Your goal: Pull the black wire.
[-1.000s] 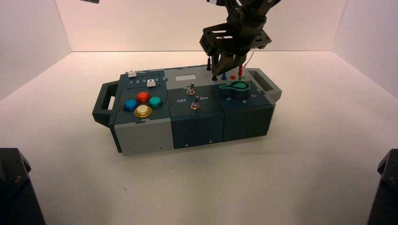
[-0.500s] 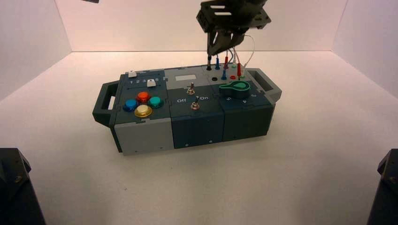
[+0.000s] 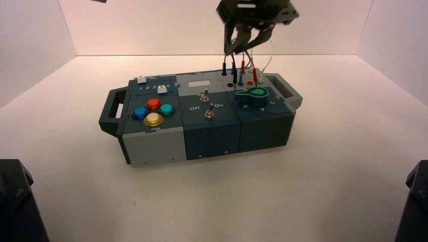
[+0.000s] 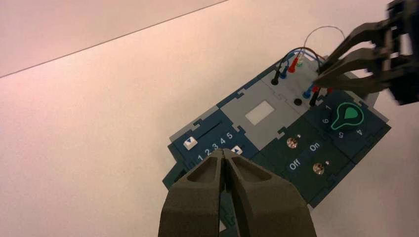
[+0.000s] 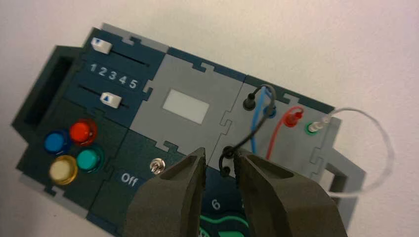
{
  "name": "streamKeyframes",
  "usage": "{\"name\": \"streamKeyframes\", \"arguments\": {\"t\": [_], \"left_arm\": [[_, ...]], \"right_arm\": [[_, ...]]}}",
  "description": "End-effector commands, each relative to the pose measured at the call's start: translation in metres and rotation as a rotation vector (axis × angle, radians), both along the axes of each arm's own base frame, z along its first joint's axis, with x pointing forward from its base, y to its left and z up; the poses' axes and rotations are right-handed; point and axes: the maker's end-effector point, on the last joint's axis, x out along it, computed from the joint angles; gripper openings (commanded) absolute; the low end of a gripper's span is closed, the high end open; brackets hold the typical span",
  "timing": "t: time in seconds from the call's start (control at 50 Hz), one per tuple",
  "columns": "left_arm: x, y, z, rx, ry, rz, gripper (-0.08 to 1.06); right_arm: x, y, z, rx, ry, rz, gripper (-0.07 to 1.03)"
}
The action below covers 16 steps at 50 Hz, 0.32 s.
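Note:
The black wire (image 5: 261, 106) arches over the grey socket panel at the box's far right. One slim black plug (image 5: 249, 102) stands in its socket. The other black plug (image 3: 234, 75) hangs free above its empty socket (image 4: 297, 101), beside the inner face of one finger in the right wrist view (image 5: 226, 160). My right gripper (image 3: 241, 48) is raised above the sockets with its fingers spread; it also shows in the right wrist view (image 5: 217, 153). My left gripper (image 4: 223, 152) is shut and empty, high above the sliders.
Blue (image 5: 254, 129) and white (image 5: 383, 143) leads stay plugged in beside the black one; the red lead has only one end plugged in. The green knob (image 3: 254, 94) lies just in front of the sockets. Two toggle switches (image 3: 206, 95), two sliders (image 5: 109, 99) and coloured buttons (image 3: 154, 112) fill the rest of the box.
My right gripper rose from the socket panel, lifting one black plug out of its socket, and its fingers have spread apart. The left arm has not moved.

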Motion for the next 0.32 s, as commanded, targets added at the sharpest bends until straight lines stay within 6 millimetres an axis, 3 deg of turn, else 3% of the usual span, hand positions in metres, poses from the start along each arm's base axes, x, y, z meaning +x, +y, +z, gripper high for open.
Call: {"name": "streamKeyframes", "arguments": {"t": [0.02,0.32], "left_arm": [[0.006,-0.004,0.015,-0.012,-0.039,-0.010,-0.03],[0.005,-0.004,0.016,-0.013,-0.038,-0.009,-0.03]], "right_arm": [[-0.001,0.001,0.027,0.040,-0.057,0.007,0.32],[-0.005,-0.002,0.037,0.042,-0.063,0.013,0.32]]}}
